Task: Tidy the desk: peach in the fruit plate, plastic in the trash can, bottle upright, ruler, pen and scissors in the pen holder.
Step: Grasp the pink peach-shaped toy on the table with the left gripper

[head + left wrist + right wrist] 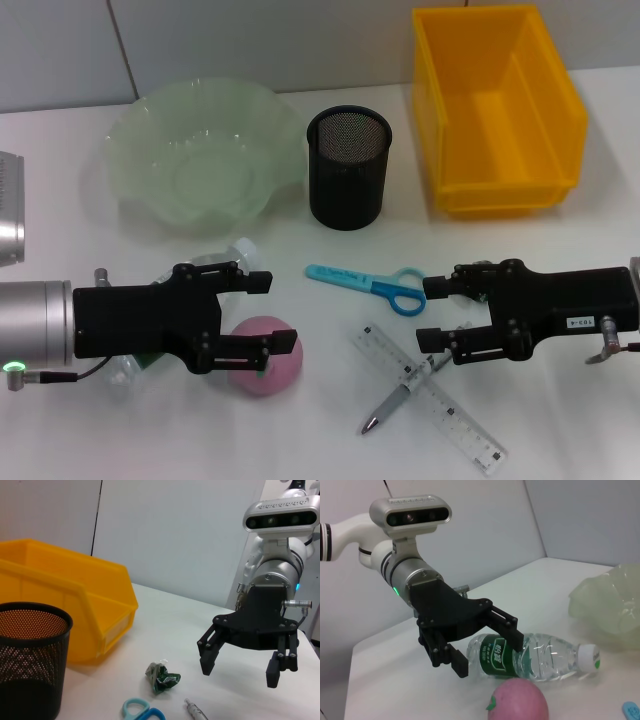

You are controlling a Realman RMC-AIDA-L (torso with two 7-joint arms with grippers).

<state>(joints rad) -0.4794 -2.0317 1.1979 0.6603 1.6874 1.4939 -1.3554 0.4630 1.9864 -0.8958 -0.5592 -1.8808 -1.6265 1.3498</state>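
Pink peach (265, 357) is lying on the white table (560, 250) at about 7 o'clock from the mesh pen holder (348, 167), just under the left gripper (268, 312), whose fingers are spreading open above it. Behind that gripper a clear bottle (535, 656) with a green label is lying on its side, cap toward the pale green fruit plate (205, 153), which is sitting at 9 o'clock from the holder. Blue scissors (370, 283) are resting at 6 o'clock from the holder. A clear ruler (428, 397) is lying further toward 5 o'clock, with a pen (398, 399) crossing it. The right gripper (430, 312) is hovering open beside the scissors' handles, over the pen's upper end. A crumpled green scrap, probably the plastic (161, 677), is showing in the left wrist view, near the scissors. The yellow bin (495, 105) is standing at 3 o'clock from the holder
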